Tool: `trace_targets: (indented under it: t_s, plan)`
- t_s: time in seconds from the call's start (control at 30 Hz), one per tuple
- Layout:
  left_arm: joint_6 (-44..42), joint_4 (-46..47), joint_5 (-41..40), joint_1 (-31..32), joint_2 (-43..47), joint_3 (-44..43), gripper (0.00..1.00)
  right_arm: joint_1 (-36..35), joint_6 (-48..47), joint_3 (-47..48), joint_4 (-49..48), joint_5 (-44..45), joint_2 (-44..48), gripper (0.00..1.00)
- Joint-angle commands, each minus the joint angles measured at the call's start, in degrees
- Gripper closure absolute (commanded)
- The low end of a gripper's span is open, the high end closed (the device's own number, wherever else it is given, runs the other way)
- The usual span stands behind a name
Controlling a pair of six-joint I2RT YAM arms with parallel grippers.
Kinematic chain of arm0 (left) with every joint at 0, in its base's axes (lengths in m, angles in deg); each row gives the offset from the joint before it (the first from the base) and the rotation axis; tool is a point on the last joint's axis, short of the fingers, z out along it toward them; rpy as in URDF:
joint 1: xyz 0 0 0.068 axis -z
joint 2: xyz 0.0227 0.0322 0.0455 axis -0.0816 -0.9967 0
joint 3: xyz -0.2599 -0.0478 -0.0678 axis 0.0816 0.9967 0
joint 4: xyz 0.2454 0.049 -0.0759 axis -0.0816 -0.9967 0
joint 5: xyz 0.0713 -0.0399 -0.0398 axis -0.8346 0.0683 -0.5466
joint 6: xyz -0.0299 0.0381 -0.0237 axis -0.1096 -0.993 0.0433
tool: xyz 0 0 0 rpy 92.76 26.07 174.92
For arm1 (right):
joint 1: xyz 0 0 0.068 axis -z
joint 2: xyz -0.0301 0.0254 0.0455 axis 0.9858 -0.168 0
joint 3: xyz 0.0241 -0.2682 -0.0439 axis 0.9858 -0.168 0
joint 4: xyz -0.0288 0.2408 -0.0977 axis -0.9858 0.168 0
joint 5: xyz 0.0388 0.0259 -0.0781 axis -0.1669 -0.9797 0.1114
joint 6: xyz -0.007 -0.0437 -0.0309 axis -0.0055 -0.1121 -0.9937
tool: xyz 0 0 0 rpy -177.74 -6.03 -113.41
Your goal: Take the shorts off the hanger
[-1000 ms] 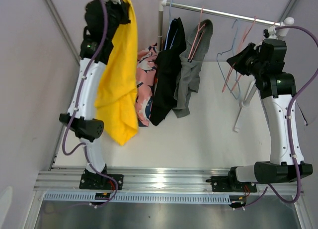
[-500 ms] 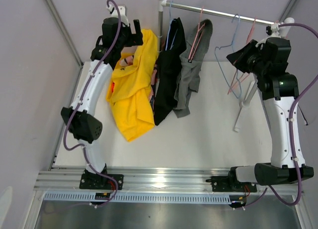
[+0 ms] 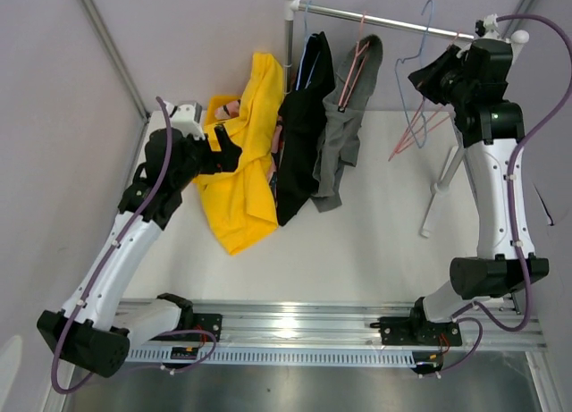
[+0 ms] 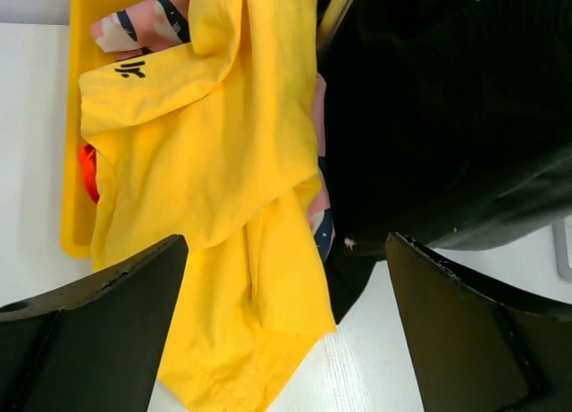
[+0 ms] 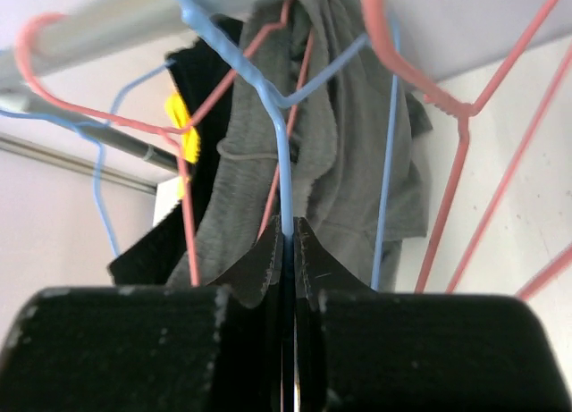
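The large yellow shorts (image 3: 243, 175) lie crumpled on the table over a yellow bin (image 4: 70, 135). Under them show pink patterned shorts (image 4: 143, 23) and a bit of orange-red shorts (image 4: 88, 175). My left gripper (image 3: 223, 151) hovers just left of the pile, open and empty, and its fingers (image 4: 98, 332) frame the yellow cloth. Black shorts (image 3: 304, 117) and grey shorts (image 3: 349, 117) hang from the rail (image 3: 393, 21), the grey pair on a pink hanger (image 3: 356, 63). My right gripper (image 3: 422, 77) is shut on the wire of an empty blue hanger (image 5: 284, 153).
An empty pink hanger (image 3: 416, 137) swings beside the blue one. The rack's white post (image 3: 289, 37) stands behind the pile, and its foot (image 3: 436, 193) rests on the table at the right. Grey walls close in on both sides.
My left gripper opened and let the yellow shorts fall onto the bin, then drew back toward the near side and down. My right gripper lifted the blue hanger slightly.
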Motion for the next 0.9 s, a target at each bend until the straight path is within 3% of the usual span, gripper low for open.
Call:
trace_targets:
  t_s: [0.0,0.23,0.37,0.43,0.47,0.53,0.6,0.73,0.87]
  plan:
    - [1.31,4.41,4.32,1.11,2.75,2.88,0.01,0.32,0.44,-0.9,-3.15,2.7,-1.49,1.0]
    - [-0.89,4.05,3.18,1.29,5.92,5.34,0.01,0.23,1.15,-8.36,-4.13,3.49,3.42,1.0]
    - [-1.25,3.61,4.23,1.29,5.3,5.78,0.01,0.23,0.62,-15.39,-3.78,3.49,11.93,0.99]
    - [-1.25,4.04,4.41,1.29,5.48,6.39,0.01,0.15,0.09,-17.08,-2.9,3.58,14.67,0.6]
    - [-1.16,4.39,4.49,1.29,5.57,7.01,0.01,0.23,-0.26,-18.04,-1.76,4.45,17.03,0.26]
    - [-0.98,4.92,4.93,1.29,5.92,7.97,0.01,0.15,-0.96,-17.96,0.17,6.03,19.06,0.05]
    - [-0.98,5.28,5.11,1.29,6.01,8.59,0.01,0.23,-1.67,-16.74,2.72,9.45,21.78,0.0]
    - [-1.07,5.72,4.85,1.29,6.27,10.0,0.01,0.23,-2.2,-12.61,5.01,12.89,23.99,0.01]
    - [-1.07,6.68,5.02,1.29,6.62,11.49,0.01,-1.08,0.96,-11.81,-2.0,5.02,23.39,0.05]
